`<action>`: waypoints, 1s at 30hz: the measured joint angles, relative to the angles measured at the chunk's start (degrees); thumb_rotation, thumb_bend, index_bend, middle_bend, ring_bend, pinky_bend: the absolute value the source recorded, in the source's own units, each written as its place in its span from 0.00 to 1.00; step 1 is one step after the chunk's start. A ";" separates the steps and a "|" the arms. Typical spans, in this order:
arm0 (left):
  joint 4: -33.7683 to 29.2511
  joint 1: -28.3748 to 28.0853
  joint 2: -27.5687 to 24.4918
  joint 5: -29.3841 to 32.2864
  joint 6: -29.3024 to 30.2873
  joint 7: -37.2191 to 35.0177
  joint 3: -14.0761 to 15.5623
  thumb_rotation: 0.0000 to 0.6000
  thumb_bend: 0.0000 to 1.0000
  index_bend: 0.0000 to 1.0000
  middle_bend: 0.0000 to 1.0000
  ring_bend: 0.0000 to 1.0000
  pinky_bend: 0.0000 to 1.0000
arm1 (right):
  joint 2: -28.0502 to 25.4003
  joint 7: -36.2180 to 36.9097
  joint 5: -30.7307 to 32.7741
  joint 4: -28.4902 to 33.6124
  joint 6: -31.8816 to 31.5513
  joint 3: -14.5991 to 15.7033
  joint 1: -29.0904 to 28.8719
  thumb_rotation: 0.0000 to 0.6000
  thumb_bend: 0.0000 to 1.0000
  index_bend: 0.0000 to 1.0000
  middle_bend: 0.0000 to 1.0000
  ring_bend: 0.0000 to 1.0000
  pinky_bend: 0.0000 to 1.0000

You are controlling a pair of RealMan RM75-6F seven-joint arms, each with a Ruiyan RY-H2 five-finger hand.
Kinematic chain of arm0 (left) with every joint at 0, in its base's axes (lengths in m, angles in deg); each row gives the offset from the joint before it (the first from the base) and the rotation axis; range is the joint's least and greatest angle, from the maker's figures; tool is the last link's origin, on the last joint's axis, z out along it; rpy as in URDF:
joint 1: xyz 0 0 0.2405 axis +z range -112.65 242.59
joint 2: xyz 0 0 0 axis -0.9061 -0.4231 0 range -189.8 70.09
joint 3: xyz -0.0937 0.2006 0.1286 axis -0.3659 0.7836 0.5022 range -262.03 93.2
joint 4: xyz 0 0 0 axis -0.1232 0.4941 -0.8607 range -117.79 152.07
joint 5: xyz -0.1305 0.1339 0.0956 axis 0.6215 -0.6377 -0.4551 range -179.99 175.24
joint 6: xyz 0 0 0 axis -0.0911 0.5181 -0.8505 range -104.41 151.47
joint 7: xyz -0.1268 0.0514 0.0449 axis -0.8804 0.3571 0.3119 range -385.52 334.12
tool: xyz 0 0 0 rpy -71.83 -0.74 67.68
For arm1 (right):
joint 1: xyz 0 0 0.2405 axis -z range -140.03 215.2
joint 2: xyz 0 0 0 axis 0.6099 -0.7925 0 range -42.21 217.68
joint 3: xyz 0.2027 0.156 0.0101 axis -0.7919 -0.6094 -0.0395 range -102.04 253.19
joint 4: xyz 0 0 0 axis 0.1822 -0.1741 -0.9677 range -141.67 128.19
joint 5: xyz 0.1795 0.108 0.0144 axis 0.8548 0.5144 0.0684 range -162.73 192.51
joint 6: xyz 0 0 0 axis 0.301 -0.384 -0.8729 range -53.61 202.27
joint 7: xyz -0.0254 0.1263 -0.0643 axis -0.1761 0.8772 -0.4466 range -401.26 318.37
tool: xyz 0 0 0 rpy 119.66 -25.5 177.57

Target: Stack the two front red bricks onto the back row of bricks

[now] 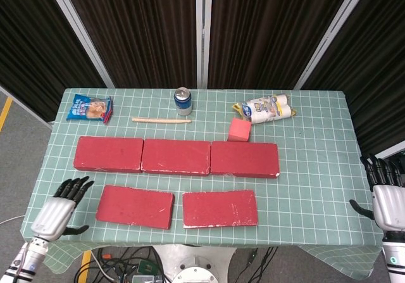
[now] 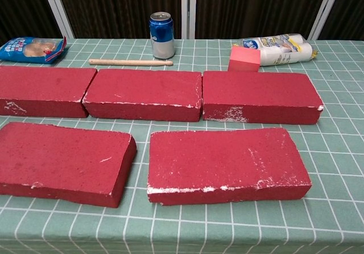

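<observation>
Two front bricks [image 2: 227, 164] flat on table [image 2: 335, 152] (apart); back row [image 2: 145, 94] behind; can [image 2: 162, 34] beyond.

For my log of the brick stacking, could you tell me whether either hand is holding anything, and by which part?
Nothing is held: the left hand and right hand are both empty, fingers apart.

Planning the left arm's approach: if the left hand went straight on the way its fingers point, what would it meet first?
Probably the back row's left brick: the left hand points up and right toward its near end, though height is unclear.
</observation>
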 measured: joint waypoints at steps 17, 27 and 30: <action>-5.96 -8.42 6.13 8.02 -14.51 11.24 -1.39 1.00 0.00 0.03 0.00 0.00 0.00 | 0.77 1.91 1.11 -2.19 2.51 -0.08 -1.05 1.00 0.06 0.00 0.00 0.00 0.00; -6.93 -12.87 10.20 15.19 -18.68 17.79 -3.55 1.00 0.00 0.03 0.00 0.00 0.00 | 0.29 3.23 1.80 -3.06 2.61 -0.31 -0.95 1.00 0.06 0.00 0.00 0.00 0.00; -7.61 -13.77 11.02 17.85 -18.95 19.16 -4.04 1.00 0.00 0.03 0.00 0.00 0.00 | 0.39 3.56 2.08 -3.43 2.84 -0.30 -0.94 1.00 0.06 0.00 0.00 0.00 0.00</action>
